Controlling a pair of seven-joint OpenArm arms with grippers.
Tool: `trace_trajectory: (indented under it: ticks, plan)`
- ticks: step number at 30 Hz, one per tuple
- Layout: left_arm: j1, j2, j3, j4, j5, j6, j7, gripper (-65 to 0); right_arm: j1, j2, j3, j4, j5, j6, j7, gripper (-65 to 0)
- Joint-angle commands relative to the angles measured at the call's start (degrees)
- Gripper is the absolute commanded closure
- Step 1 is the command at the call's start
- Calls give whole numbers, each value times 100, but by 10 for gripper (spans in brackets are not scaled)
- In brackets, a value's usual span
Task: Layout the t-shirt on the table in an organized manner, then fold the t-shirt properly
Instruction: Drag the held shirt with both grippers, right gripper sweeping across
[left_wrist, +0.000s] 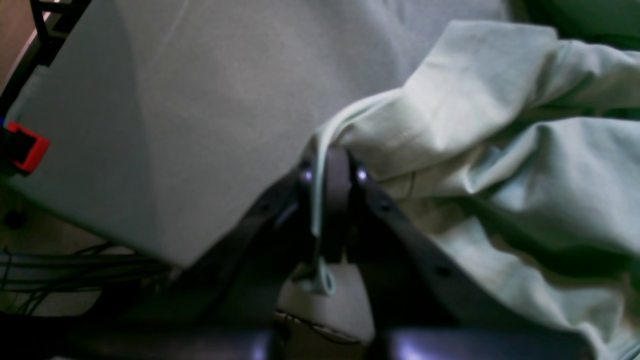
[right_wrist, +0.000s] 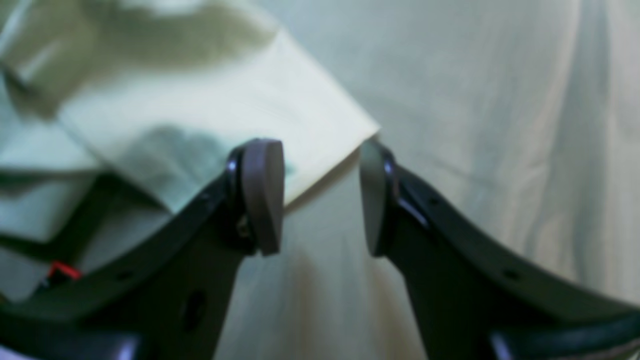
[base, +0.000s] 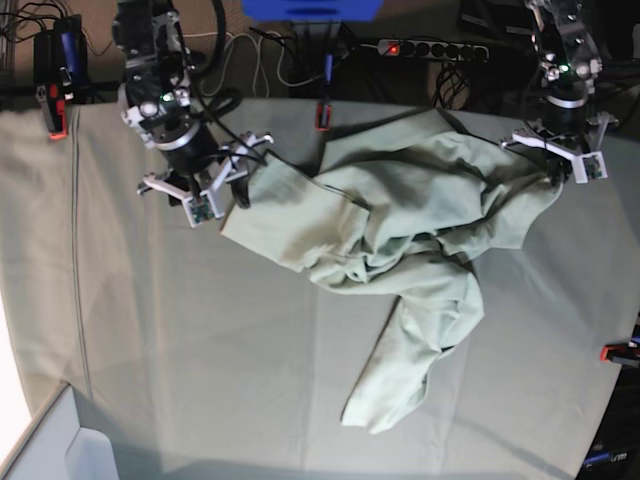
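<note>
1. T-shirt (base: 400, 235) lies crumpled on the table (base: 180, 350), spread across the far half of the cloth-covered surface, nearer the far edge than the near one.
2. Its bulk runs as a wide band from one arm to the other, so the long axis of the heap goes side to side in the base view; folds and ridges bunch up through the middle.
3. One long flap hangs off that band and points toward the near edge of the table, ending in a tapered tip near the base view's lower centre.
4. A flat, squared corner of the t-shirt points toward the right gripper (base: 222, 185), on the base view's left.
5. The right gripper has its jaws spread apart with nothing between them; in the right wrist view the squared fabric corner lies just beyond the fingertips (right_wrist: 262, 195), and whether it touches them I cannot tell.
6. The left gripper (left_wrist: 330, 172) is closed tight on a thin edge of the t-shirt, a strip of pale fabric pinched between the pads, with the cloth rising in a bunch beside it.
7. A red-orange clamp (left_wrist: 27, 147) sits at the table's edge in the left wrist view.
</note>
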Motion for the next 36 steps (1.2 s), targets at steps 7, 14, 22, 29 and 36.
trace_trajectory:
  ticks: [7, 14, 22, 29, 36]
  plan:
    - [4, -62, -20, 92, -17, 18, -136, -1, -72, -114, -148, -448, -117, -60, 143, -260]
    - [-5, -36, -12, 92, -17, 18, -136, -1, -275, -105, -544, -421, -117, -60, 152, -260]
    - [-5, -18, -12, 92, -17, 18, -136, -1, -283, -105, -658, -465, -117, -60, 126, -260]
    - [-5, -18, -12, 92, -17, 18, -136, -1, -169, -131, -667, -606, -117, -60, 161, -255]
    - [-5, -18, -38, 92, -17, 18, -136, -1, 77, -96, -658, -1291, -117, -60, 170, -219]
